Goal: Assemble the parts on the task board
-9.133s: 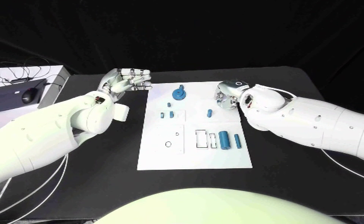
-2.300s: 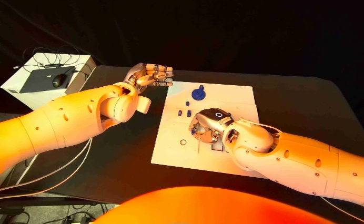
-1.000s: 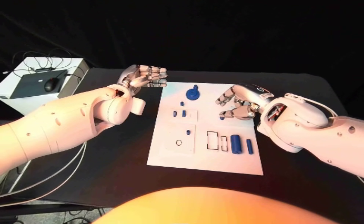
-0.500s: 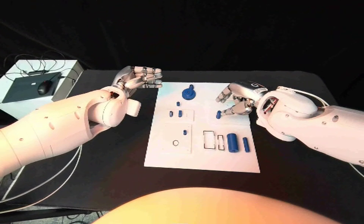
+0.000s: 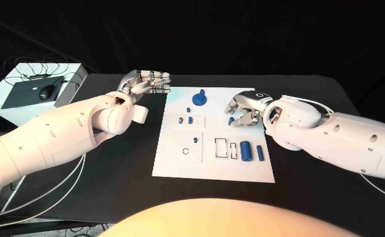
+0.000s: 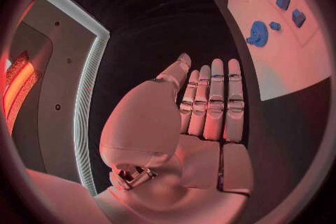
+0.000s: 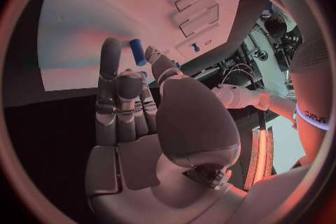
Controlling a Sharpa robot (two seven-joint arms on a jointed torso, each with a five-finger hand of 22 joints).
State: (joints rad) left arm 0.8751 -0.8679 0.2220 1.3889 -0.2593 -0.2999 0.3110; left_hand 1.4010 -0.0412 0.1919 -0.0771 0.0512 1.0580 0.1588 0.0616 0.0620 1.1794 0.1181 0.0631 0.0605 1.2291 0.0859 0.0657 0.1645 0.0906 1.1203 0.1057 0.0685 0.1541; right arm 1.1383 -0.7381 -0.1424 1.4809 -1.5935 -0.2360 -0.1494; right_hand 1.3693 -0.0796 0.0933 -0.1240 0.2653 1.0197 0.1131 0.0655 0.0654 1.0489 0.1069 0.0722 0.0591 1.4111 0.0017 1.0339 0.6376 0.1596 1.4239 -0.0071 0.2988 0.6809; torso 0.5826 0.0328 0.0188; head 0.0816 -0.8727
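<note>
- A small blue part point(image 5: 231, 120) is seen on the far right area of the task board point(image 5: 212, 167), just at the fingertips of the right hand point(image 5: 243, 111); in the right wrist view the same blue part point(image 7: 138, 51) shows just past the fingertips point(image 7: 111, 50). Whether it is pinched or only touched cannot be told.
- Compared with half a second ago, the right hand is drawn slightly nearer the part and its fingers are still partly open; two seconds ago that hand was placed over the near slots of the board.
- This is judged to be the start of a pick-up of that part, so the assembly is taken to be at an early stage.
- The blue gear point(image 5: 197, 100) is left standing at the far edge of the board, and a large blue cylinder point(image 5: 246, 151) with a thinner blue pin point(image 5: 260, 151) is left lying at the near right.
- The left hand point(image 5: 147, 84) is kept off the board, above the surface to its far left, fingers extended together and nothing held, as before.
</note>
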